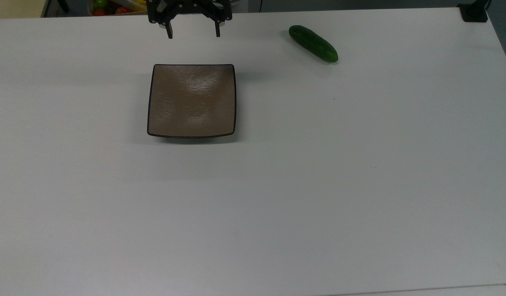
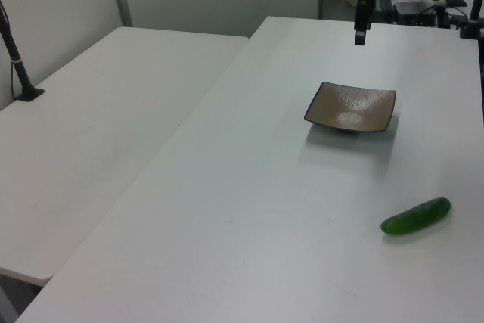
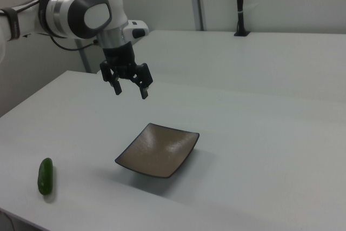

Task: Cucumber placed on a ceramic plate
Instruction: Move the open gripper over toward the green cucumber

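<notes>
1. On the white table (image 1: 359, 185), going from the top view's left to its right, come the ceramic plate (image 1: 191, 100) and then the cucumber (image 1: 313, 43).
2. Above the plate's far edge in the top view hangs the gripper (image 1: 193, 33), held up off the table with nothing between its two dark fingers (image 1: 169, 32), which stand spread apart.
3. The right view shows the same gripper (image 3: 130, 90) at the end of the white arm (image 3: 81, 12), pointing down, raised above the table behind the plate (image 3: 158, 150).
4. The plate is square and brown with a thin dark rim; it sits flat on the table and its glossy surface is bare.
5. The cucumber lies directly on the table, well apart from the plate, and is not touched by the gripper.
6. In the top view it lies at a slant, its upper end toward the top view's left.
7. In the left view the cucumber (image 2: 416, 216) lies nearer the camera than the plate (image 2: 351, 108), toward the left view's right.
8. In the right view the cucumber (image 3: 45, 176) lies at the right view's left, near the table's front edge.
</notes>
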